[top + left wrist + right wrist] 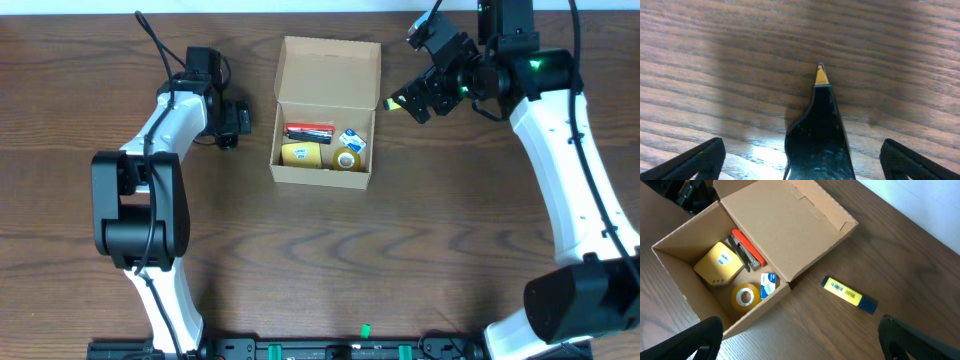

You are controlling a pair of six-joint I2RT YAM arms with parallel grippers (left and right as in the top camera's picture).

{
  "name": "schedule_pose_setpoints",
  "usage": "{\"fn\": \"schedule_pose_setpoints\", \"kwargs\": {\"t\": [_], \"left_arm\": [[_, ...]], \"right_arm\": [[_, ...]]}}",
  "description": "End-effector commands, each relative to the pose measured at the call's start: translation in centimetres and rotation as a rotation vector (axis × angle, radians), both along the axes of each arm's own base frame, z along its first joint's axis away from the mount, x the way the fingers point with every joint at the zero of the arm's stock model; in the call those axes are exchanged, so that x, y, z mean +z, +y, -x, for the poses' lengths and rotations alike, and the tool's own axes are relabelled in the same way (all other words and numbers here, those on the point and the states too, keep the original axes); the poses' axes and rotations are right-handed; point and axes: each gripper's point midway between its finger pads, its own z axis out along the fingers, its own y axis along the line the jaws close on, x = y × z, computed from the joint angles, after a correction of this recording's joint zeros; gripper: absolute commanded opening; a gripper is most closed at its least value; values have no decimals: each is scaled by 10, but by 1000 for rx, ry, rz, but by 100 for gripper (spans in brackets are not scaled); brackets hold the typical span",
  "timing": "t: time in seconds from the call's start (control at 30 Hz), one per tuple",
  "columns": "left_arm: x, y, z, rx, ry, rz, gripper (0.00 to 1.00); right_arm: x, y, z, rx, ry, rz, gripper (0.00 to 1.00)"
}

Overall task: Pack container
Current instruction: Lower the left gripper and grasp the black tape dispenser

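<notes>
At desk [320, 255] centre, your tan cardboard box [328, 65] stands with its flap lid thrown back. Inside it: a red-and-black stapler [746, 250], a yellow block [720, 264], a tape roll [745, 297] and a small blue-and-white packet [768, 282]. Just right of the box, not touching it, lies a yellow highlighter [847, 295] with a dark cap. Your right hand [408, 102] hangs over it, fingers spread. Your left hand [232, 125], left of the box, is also spread. A black, yellow-tipped piece [817, 125] shows between its fingers, unidentified.

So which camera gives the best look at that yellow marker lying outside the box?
The right wrist view: the yellow marker lies whole and unobstructed beside the container. Overhead shows only a small yellow sliver of it. The left wrist view misses it.
</notes>
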Motion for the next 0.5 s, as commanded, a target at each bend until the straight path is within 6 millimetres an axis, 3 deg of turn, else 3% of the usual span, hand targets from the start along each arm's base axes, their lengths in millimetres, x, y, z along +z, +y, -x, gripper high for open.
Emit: {"fn": "schedule_pose_setpoints", "kwargs": {"t": [0.0,0.47], "left_arm": [[-7,2,0,26,17,6,92],[-11,1,13,44,70,9,85]], "right_arm": [[11,-1,1,-12,-17,-14,99],[11,-1,1,-12,-18,-13,99]]}}
